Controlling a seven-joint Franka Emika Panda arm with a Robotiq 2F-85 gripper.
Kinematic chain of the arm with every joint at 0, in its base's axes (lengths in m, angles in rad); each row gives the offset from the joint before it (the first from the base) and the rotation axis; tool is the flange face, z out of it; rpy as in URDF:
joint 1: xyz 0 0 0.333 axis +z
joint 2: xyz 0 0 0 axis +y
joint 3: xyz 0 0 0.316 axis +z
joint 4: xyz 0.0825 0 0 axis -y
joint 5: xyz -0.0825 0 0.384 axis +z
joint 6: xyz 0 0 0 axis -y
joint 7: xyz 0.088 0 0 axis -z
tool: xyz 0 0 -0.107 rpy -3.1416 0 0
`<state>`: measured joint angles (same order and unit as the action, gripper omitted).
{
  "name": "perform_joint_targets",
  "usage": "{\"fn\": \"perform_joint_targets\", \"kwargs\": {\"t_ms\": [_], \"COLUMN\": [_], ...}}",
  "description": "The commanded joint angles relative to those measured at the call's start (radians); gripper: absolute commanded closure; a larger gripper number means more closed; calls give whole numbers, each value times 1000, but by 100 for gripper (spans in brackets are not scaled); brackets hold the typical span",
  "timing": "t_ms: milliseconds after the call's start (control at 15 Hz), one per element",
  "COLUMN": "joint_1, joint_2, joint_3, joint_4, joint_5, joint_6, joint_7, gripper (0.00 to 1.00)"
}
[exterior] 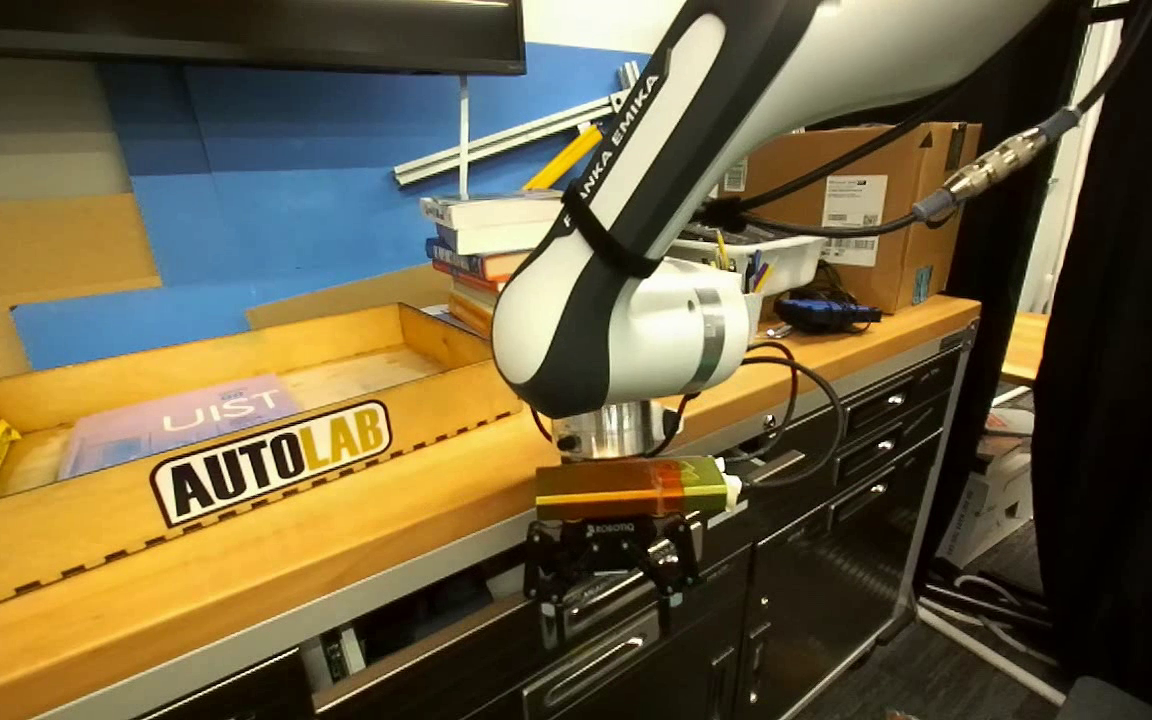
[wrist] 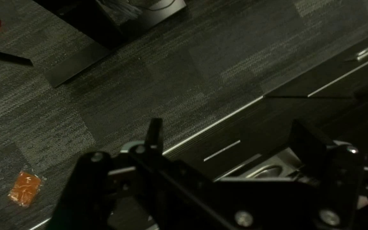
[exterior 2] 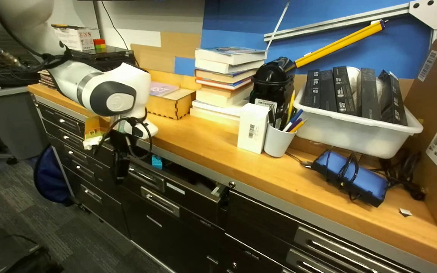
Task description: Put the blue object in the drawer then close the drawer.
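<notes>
The black drawer stands partly open below the worktop, in both exterior views (exterior: 456,648) (exterior 2: 199,198). The light-blue block (exterior 2: 157,162) shows inside the drawer near its far end in an exterior view, with its lower part hidden by the drawer front. It does not show in the wrist view. My gripper is open and empty, pointing down just in front of the drawer front, in both exterior views (exterior: 608,612) (exterior 2: 120,172). In the wrist view my fingers (wrist: 230,134) are wide apart, with a metal cabinet handle (wrist: 276,166) and the floor below.
The wooden worktop (exterior: 456,510) overhangs the drawer. On it are the AUTOLAB wooden tray (exterior: 86,510), stacked books (exterior 2: 226,72), a pen cup (exterior 2: 277,142), a white bin (exterior 2: 355,131) and a blue device (exterior 2: 351,176). More closed drawers (exterior 2: 260,212) flank the open one.
</notes>
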<state>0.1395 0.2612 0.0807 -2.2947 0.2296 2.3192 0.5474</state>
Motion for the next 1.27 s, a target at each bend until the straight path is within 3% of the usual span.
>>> {"fn": "perform_joint_targets", "kwargs": {"t_ms": [0, 200, 533, 733, 1000, 1067, 1200], "joint_1": [9, 24, 39, 59, 76, 45, 46], "joint_2": [82, 60, -152, -305, -467, -372, -418], "joint_3": [-47, -70, -34, -3, 89, 82, 103], "joint_4": [90, 65, -124, -163, -113, -116, -122], "joint_5": [-15, -31, -36, -160, -170, -161, -159], "joint_6": [54, 99, 151, 63, -132, -54, -77], "joint_7": [130, 227, 241, 210, 119, 165, 169], "gripper": [0, 0, 0, 0, 0, 0, 0]}}
